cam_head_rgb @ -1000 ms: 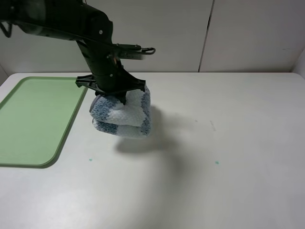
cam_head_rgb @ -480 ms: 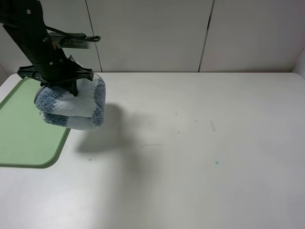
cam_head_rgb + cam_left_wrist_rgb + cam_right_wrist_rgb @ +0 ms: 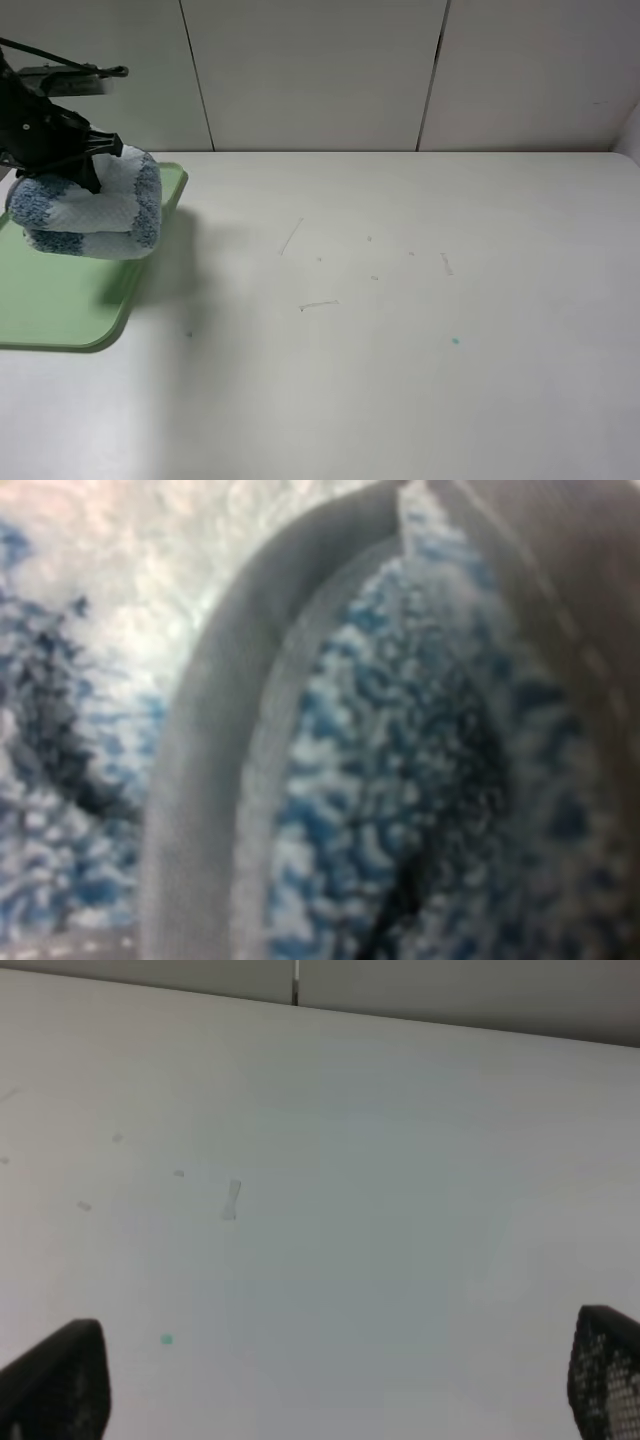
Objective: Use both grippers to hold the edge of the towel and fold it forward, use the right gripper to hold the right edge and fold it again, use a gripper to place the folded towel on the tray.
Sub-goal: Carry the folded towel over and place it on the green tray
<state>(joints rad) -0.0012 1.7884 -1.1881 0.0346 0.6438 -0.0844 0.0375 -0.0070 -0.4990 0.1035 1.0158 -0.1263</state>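
Now my left tool (image 3: 88,172) grips the folded towel (image 3: 88,208) just above the tray (image 3: 60,300); I'd lower it flat before letting go. Right tool (image 3: 330,1380) hangs wide open over bare counter (image 3: 420,330).

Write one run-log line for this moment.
left gripper: shut on towel | towel: folded, above tray | right gripper: open, holds nothing

White table against a pale panelled wall

The table (image 3: 420,330) is matte white, lightly scuffed, with a small teal speck (image 3: 455,341) toward its right front. Behind its far edge stands a wall (image 3: 320,70) of pale panels split by dark vertical seams; light is soft and even.
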